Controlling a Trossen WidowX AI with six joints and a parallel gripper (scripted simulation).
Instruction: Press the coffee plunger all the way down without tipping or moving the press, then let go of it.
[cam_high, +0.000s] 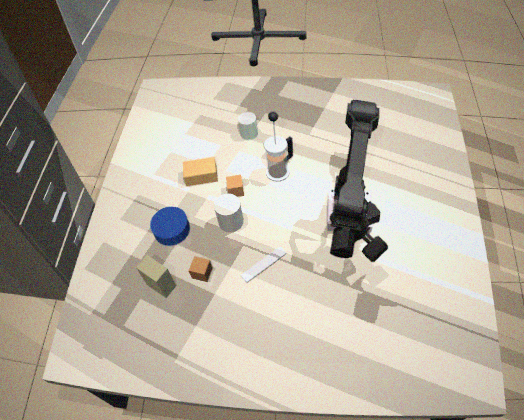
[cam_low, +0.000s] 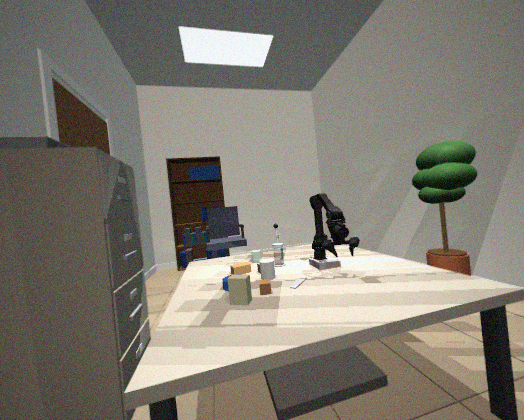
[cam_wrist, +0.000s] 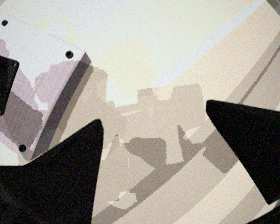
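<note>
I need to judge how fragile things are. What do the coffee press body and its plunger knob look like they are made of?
Coffee press: the body looks like clear glass or plastic, since a brown band and dark contents show through it; matte black handle. Plunger knob: a dark matte ball, likely plastic, on a thin grey rod, possibly metal.

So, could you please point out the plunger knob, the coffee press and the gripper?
plunger knob (cam_high: 273, 116), top view, on the black ball.
coffee press (cam_high: 276, 165), top view, on the glass body.
gripper (cam_high: 358, 248), top view, between the open fingertips.
</note>
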